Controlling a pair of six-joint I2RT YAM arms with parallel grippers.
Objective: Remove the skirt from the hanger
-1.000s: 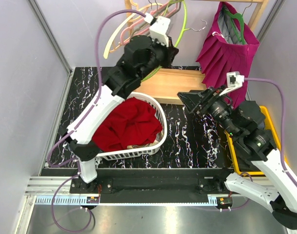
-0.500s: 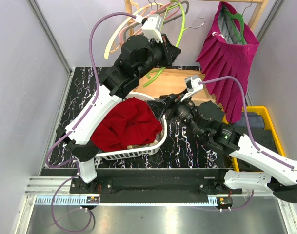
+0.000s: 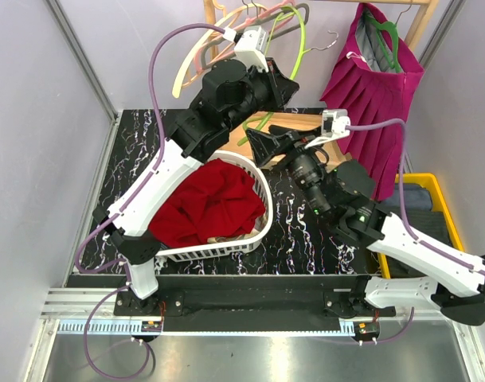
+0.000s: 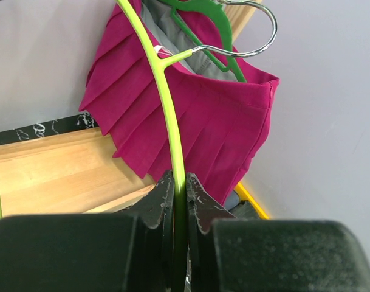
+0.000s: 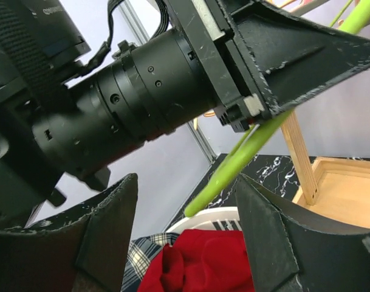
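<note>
Oddly, pinched a lime-green hanger (image 4: 166,103) in the left gripper (image 4: 178,194), jaws pressed onto its thin arm, up at the far side. Held the right gripper (image 3: 265,145) spread wide, gripping nothing, just beside that hanger's lower arm. Found the magenta pleated skirt (image 3: 373,103) far right, hanging on a dark green hanger (image 3: 389,36), well apart from both grippers and not yet off. Judged two risks: knocking the close-set grippers together, and tugging the seemingly bare lime hanger into the other hangers (image 3: 181,70), tangling them while leaving the skirt untouched.

Top view looks down from behind; both close wrist views share the lime hanger (image 4: 171,115).
</note>
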